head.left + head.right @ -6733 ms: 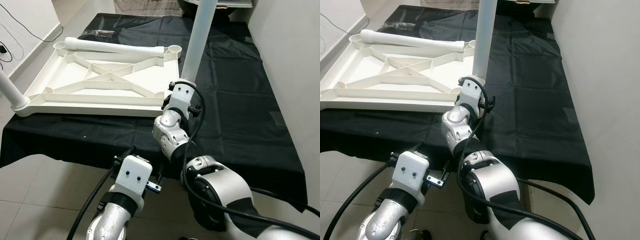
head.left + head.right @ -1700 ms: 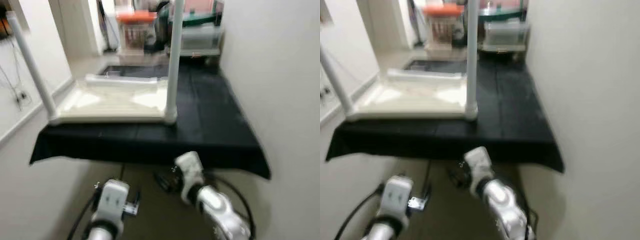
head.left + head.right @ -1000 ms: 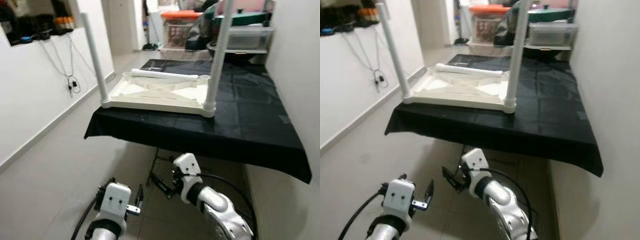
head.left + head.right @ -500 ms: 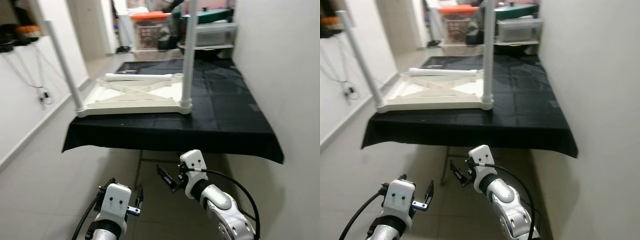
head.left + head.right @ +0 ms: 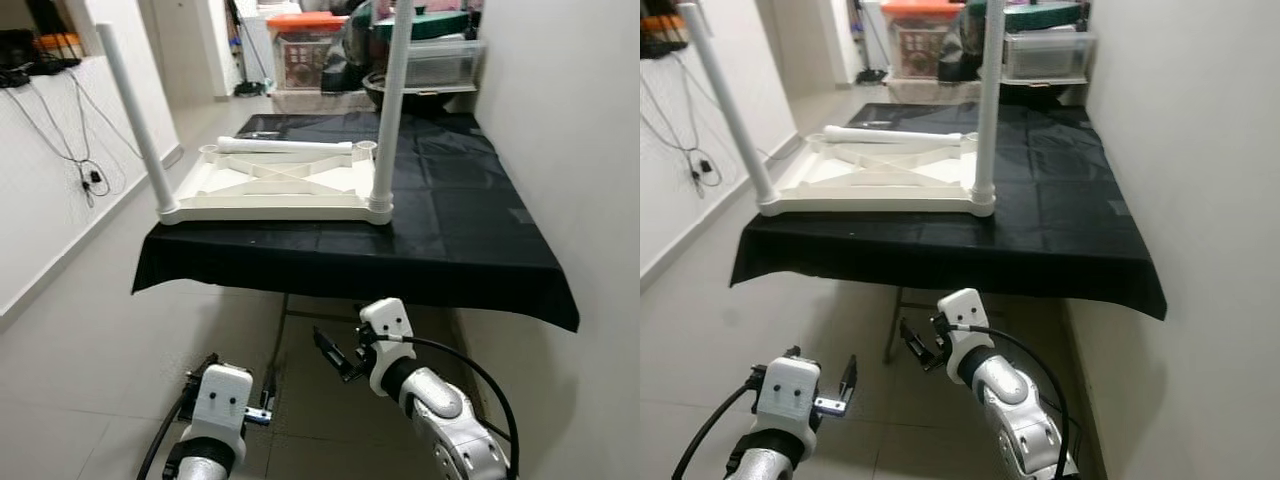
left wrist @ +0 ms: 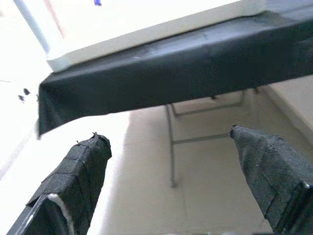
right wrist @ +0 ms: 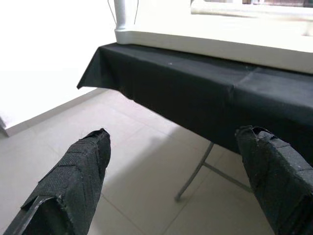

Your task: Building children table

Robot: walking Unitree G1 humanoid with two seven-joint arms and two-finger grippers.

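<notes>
Both the left gripper (image 5: 262, 398) and right gripper (image 5: 334, 355) hang wide and empty below the bench (image 5: 470, 240). On it lies the upturned white tabletop (image 5: 275, 190), two legs (image 5: 392, 100) upright, the right one's top cut off; a loose leg (image 5: 290, 146) lies across its far edge.

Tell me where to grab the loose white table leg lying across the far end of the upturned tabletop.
Grip the loose white plastic leg at mid-length, fingers coming down from above and closing across its round shaft. It lies flat across the far edge of the upside-down white plastic tabletop, so its top is exposed. Reaching between the two upright white legs probably avoids knocking them.
</notes>
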